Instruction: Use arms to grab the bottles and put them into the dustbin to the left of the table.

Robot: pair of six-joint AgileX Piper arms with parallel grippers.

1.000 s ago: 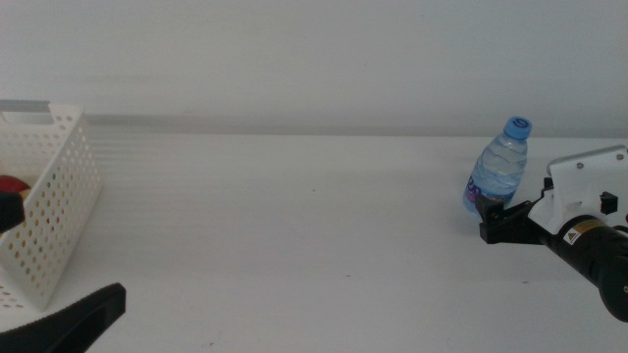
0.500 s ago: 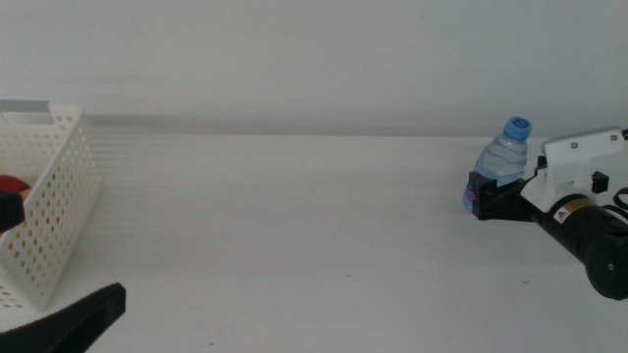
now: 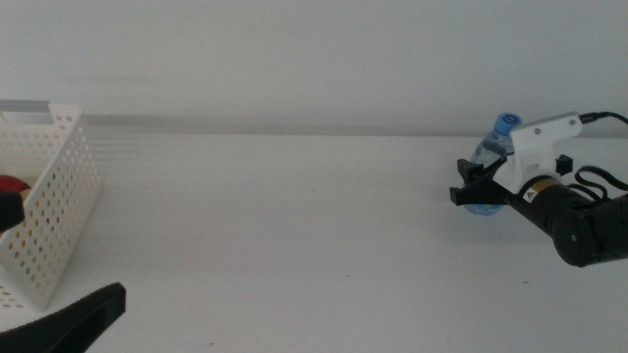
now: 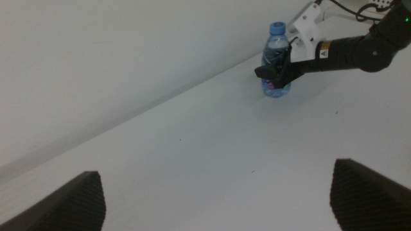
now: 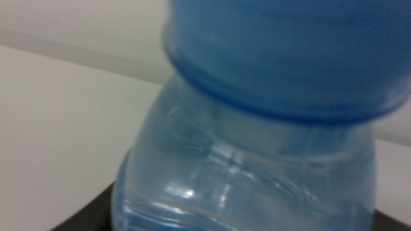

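Right gripper point(image 3: 473, 188) jaws around water bottle point(image 3: 488, 155)

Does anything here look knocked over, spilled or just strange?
Nothing stands out. The water bottle stands upright on the table with the right gripper around it, and the basket sits at the left edge.

Plain pale wall point(image 3: 314, 59) behind, faint grey seam point(image 3: 245, 124) along its base

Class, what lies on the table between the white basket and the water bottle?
Nothing: bare table separates the basket from the water bottle, as the middle view shows.
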